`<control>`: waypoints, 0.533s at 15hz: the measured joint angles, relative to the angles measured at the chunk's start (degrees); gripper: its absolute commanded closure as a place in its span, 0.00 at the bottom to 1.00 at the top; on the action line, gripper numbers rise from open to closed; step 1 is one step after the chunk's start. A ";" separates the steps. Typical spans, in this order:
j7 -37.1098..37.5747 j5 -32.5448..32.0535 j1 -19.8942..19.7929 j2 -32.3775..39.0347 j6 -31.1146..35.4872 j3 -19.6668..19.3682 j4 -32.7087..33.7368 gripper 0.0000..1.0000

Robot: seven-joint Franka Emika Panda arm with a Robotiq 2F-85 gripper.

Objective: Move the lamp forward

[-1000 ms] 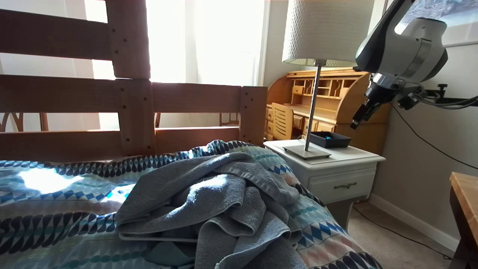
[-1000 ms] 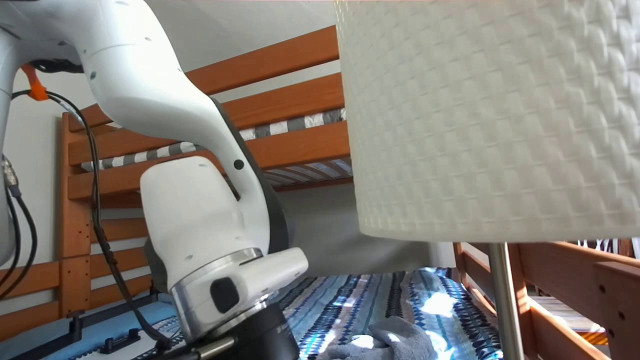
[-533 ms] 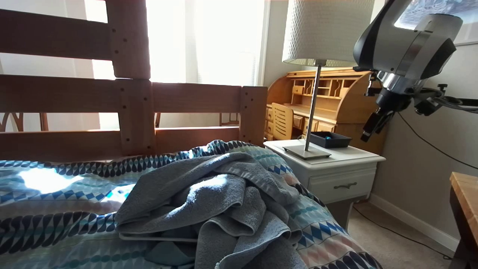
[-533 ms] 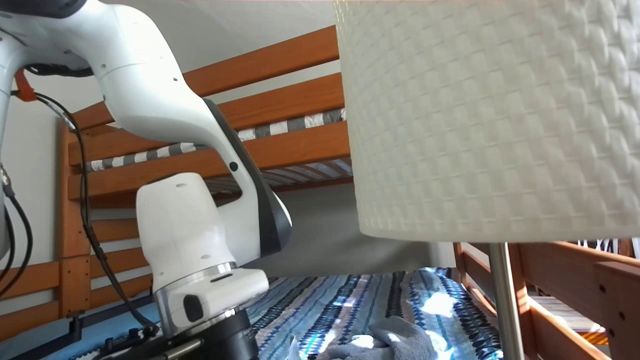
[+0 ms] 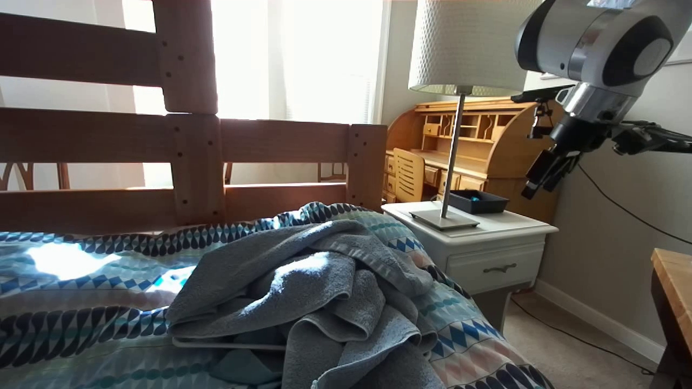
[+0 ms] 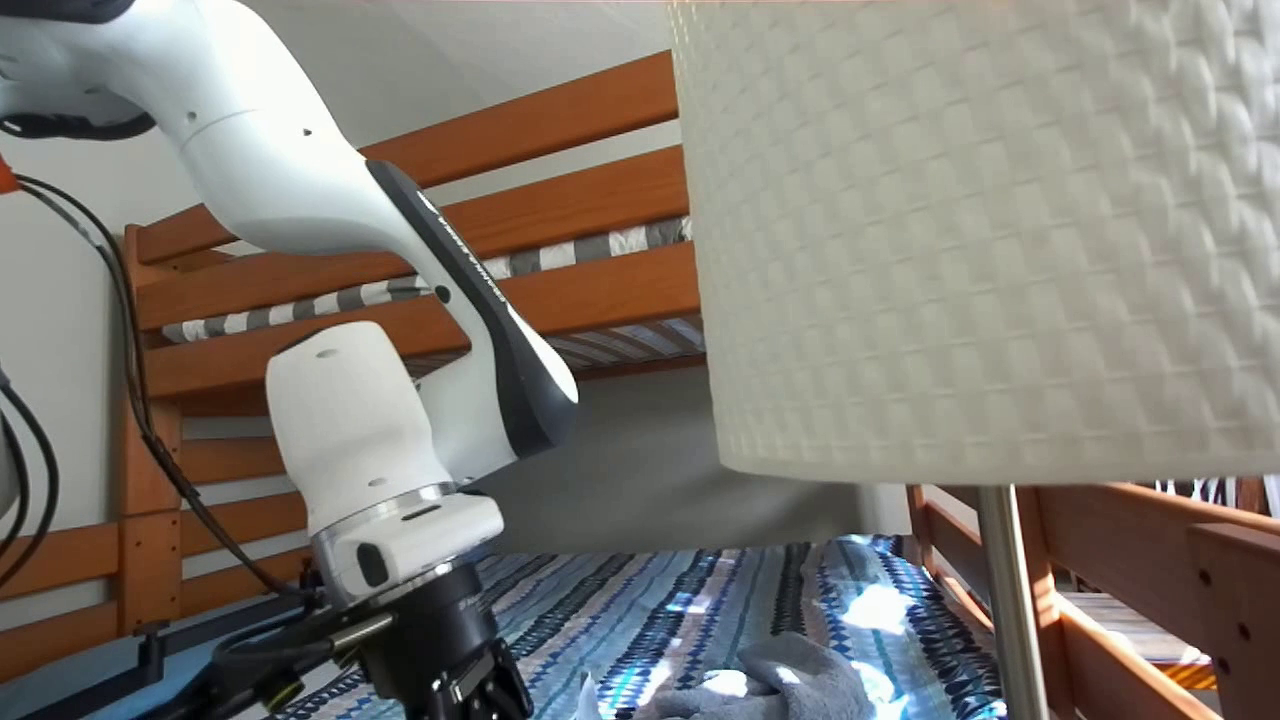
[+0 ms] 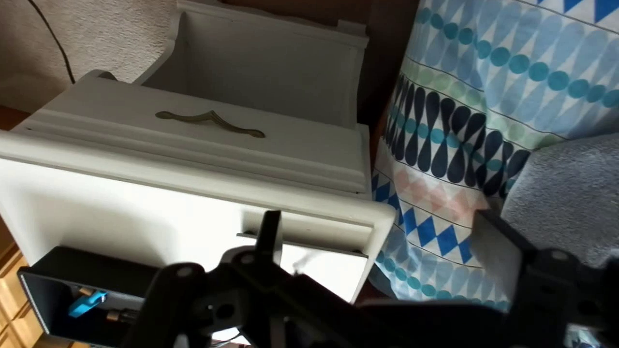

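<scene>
The lamp stands upright on the white nightstand (image 5: 503,229). In an exterior view, its white drum shade (image 5: 470,48), thin metal pole (image 5: 453,156) and flat square base (image 5: 443,220) show. In an exterior view, the shade (image 6: 980,250) is large and close, with part of the pole (image 6: 1015,600) below. In the wrist view, the bright base (image 7: 333,270) shows partly behind the gripper; the pole cannot be made out there. My gripper (image 5: 535,190) hangs in the air beside the lamp, apart from it. In the wrist view, the gripper (image 7: 376,217) is open, with nothing between its fingers.
A black tray (image 5: 478,202) with small items sits on the nightstand behind the lamp base. A bed with a grey towel (image 5: 324,302) is beside the nightstand. A wooden roll-top desk (image 5: 519,156) stands behind. A wooden table edge (image 5: 673,275) is at the right.
In the exterior views the arm has moved away from the lamp, and the wrist has turned. More of the gripper shows at the bottom of an exterior view. The lamp has not moved.
</scene>
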 measured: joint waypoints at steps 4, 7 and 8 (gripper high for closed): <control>-10.65 12.89 0.55 -1.78 2.24 0.18 4.37 0.00; -21.70 24.16 1.40 -3.35 7.45 -0.50 9.33 0.00; -22.21 23.75 2.36 -4.09 9.12 -1.33 10.69 0.00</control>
